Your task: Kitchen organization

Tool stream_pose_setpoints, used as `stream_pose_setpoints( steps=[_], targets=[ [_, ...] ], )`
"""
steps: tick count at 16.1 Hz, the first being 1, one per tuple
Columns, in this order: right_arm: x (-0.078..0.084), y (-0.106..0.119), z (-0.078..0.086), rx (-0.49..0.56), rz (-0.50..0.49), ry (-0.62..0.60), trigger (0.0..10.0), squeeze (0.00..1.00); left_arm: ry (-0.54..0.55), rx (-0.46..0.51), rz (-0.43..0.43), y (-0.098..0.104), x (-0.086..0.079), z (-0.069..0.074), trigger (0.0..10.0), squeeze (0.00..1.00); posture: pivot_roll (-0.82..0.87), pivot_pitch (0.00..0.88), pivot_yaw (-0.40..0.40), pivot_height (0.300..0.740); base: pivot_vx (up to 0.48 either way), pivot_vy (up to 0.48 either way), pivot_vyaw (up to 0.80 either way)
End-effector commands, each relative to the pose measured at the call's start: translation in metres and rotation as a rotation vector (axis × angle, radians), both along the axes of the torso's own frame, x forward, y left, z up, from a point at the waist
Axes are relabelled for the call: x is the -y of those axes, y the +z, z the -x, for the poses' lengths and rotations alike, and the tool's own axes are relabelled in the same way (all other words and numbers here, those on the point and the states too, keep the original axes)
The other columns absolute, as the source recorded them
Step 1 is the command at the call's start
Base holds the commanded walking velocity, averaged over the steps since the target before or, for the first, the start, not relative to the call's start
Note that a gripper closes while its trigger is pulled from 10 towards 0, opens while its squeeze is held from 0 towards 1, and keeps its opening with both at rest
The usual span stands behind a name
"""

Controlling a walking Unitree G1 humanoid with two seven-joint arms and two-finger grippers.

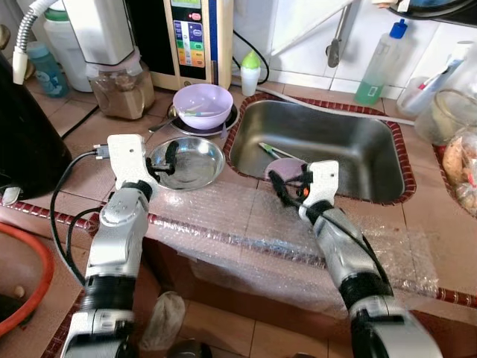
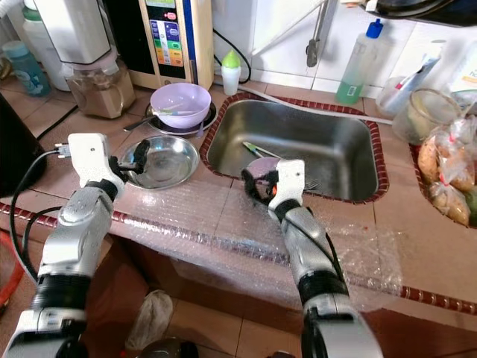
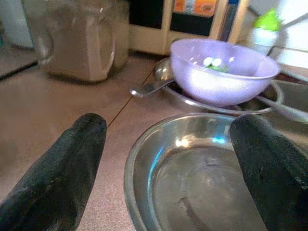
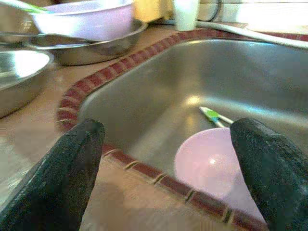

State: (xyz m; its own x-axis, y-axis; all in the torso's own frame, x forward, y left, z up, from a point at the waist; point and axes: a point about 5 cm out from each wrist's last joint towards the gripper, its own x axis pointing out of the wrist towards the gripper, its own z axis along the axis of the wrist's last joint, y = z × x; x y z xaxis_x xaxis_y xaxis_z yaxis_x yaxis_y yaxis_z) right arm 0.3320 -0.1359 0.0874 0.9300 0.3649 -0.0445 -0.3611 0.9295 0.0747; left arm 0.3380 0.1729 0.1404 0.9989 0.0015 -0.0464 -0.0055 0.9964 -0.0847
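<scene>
Head views: left gripper point(image 1: 170, 158) hovers, jaws spread, at the near-left rim of the steel bowl point(image 1: 195, 165), just left of the sink point(image 1: 373, 160). Right gripper point(image 2: 262, 183) sits over the sink's near edge, jaws spread, empty.

Left wrist: steel bowl between the fingers, purple bowl point(image 3: 219, 72) beyond it, farther from the sink's front.

Right wrist: pink bowl point(image 4: 216, 161) lies in the sink. Likely reaching stage; next, lower and close on a bowl rim.
</scene>
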Motion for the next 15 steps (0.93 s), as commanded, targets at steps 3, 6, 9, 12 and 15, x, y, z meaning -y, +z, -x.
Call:
stream_pose_setpoints(
  steps=[3,6,9,12,15],
  targets=[
    [-0.008,0.008,0.021,0.021,-0.026,0.103,10.0,0.0,0.061,-0.112,0.086,-0.012,0.001,-0.013,10.0,1.0,-0.03,0.0,0.04,0.74,0.0,0.0,0.0],
    [-0.008,0.005,0.027,0.007,-0.036,0.076,10.0,0.0,0.063,-0.147,0.086,-0.017,0.002,-0.014,10.0,0.0,-0.04,0.0,0.037,0.74,0.0,0.0,0.0],
    [-0.012,0.007,0.033,-0.018,-0.089,0.047,10.0,0.0,0.068,-0.218,0.136,-0.029,0.004,-0.014,0.7,0.0,-0.04,0.0,0.034,0.74,0.0,0.0,0.0],
    [-0.011,0.009,0.035,-0.026,-0.115,-0.018,10.0,0.0,0.09,-0.225,0.166,-0.031,0.002,-0.016,0.0,0.0,-0.04,0.0,0.037,0.74,0.0,0.0,0.0],
    [-0.009,0.008,0.034,-0.037,-0.113,-0.043,10.0,0.0,0.097,-0.23,0.202,-0.03,0.0,-0.017,0.0,0.0,-0.04,0.0,0.039,0.74,0.0,0.0,0.0]
  ],
)
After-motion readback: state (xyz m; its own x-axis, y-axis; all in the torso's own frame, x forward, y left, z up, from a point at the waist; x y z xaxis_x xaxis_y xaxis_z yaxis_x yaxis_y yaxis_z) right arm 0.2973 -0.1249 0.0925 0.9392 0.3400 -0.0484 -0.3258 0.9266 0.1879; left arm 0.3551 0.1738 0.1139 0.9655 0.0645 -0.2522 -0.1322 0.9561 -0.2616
